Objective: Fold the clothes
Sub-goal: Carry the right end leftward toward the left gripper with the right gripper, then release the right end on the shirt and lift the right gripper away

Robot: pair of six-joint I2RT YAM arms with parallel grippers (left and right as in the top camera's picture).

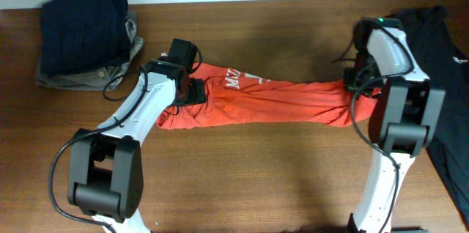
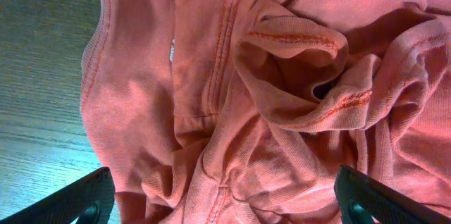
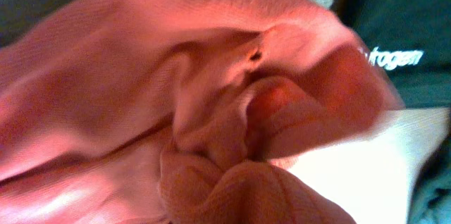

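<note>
The orange-red soft cotton T-shirt lies drawn into a long, wrinkled rope across the brown wooden desk. Its long axis runs left to right, with white lettering near the left end. The right claw is clamped on the bunched right end, beside a black garment. The left claw gapes wide over the crumpled, ribbed-seamed left end, gripping nothing. Open wood runs along the shirt's near side. A folded navy and grey stack sits at the far left.

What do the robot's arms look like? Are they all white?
Not all white. The left arm and right arm have smooth white shells with chunky black joints, and thin black cables loop alongside. A tiny green light glows on the right one. The left pincer has black fingers.
</note>
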